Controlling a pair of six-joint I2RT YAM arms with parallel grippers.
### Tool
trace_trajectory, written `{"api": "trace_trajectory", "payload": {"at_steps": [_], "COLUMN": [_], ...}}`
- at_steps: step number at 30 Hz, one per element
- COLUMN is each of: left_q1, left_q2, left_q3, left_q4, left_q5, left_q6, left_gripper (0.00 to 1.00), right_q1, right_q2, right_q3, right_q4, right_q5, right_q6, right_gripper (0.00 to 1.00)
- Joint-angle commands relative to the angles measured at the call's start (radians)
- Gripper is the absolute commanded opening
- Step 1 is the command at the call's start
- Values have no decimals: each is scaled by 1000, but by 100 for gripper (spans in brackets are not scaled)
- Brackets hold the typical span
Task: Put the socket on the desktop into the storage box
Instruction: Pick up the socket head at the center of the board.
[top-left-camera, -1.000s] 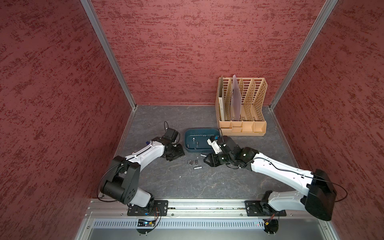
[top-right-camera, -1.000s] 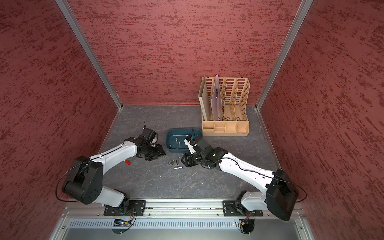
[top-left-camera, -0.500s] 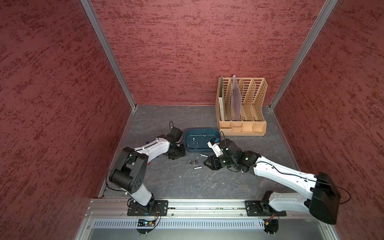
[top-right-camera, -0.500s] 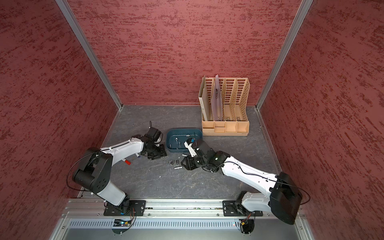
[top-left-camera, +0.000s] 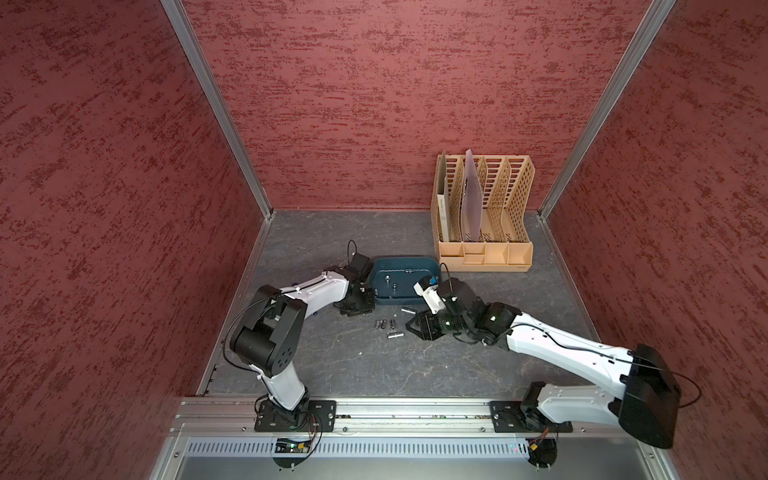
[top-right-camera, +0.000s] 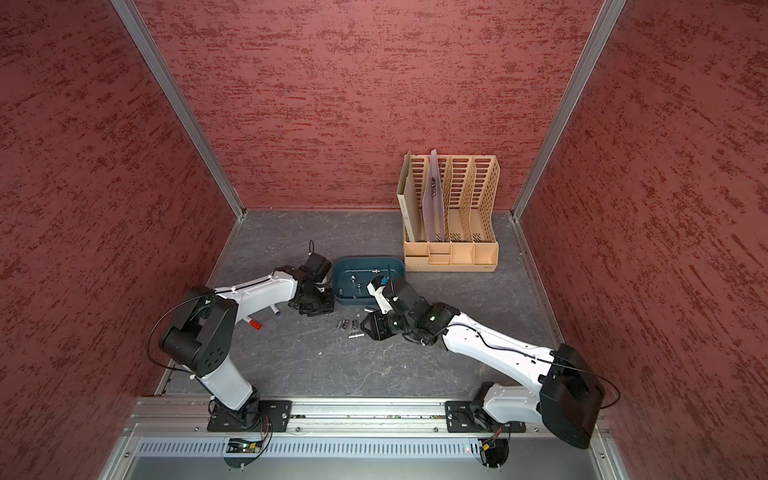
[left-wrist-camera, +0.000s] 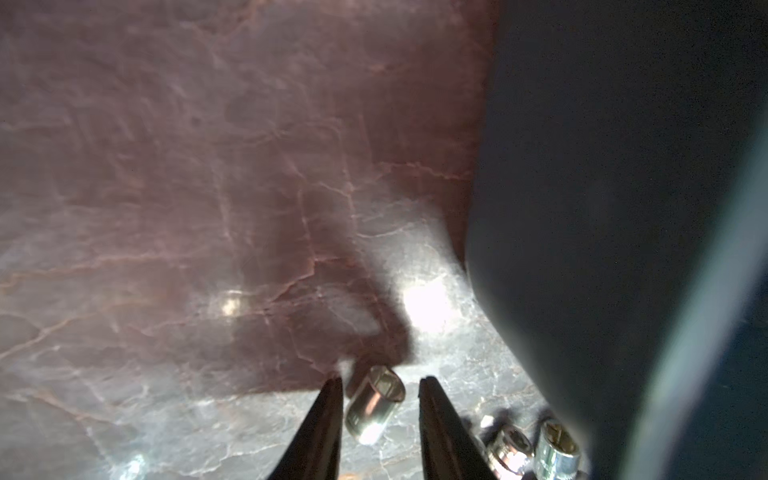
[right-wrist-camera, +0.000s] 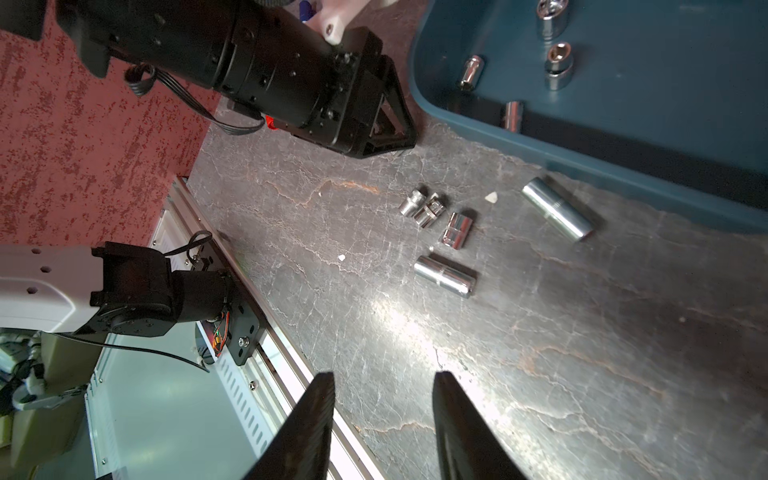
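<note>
My left gripper (left-wrist-camera: 381, 380) straddles a small chrome socket (left-wrist-camera: 376, 405) on the grey veined desktop (left-wrist-camera: 166, 208), unclenched; my right gripper (right-wrist-camera: 385, 375) hovers parted, empty.

the dark grey desktop (top-left-camera: 374, 365), veined with pale lines, carries a teal storage box (top-left-camera: 405, 262) near its middle and a tan file rack (top-left-camera: 484, 259) further back, by the rear wall. short chrome sockets (right-wrist-camera: 432, 212) lie clustered in front of the box. a long socket (right-wrist-camera: 557, 214) rests just beside its wall, a second long socket (right-wrist-camera: 444, 276) near the cluster. a red-capped marker (top-right-camera: 254, 324) and a blue-tipped pen (top-right-camera: 275, 312) lie to the left. small white scraps (right-wrist-camera: 492, 197) dot the surface.
</note>
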Motion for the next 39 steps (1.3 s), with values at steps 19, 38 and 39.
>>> {"api": "trace_trajectory", "payload": {"at_steps": [19, 38, 39], "left_q1": [-75, -66, -65], "left_q2": [34, -175, -176], "left_q3": [9, 65, 79], "left_q4": [-42, -122, -126], "left_q5": [-116, -51, -46], "left_q6": [10, -19, -18], "left_gripper": [9, 8, 8], "right_q1": [4, 3, 3], "right_q2": [-1, -11, -12], "right_q3": [-25, -6, -4], "right_q4": [39, 45, 41], "right_q5": [2, 36, 43], "right_q6": [11, 56, 59], "right_gripper": [44, 43, 43]}}
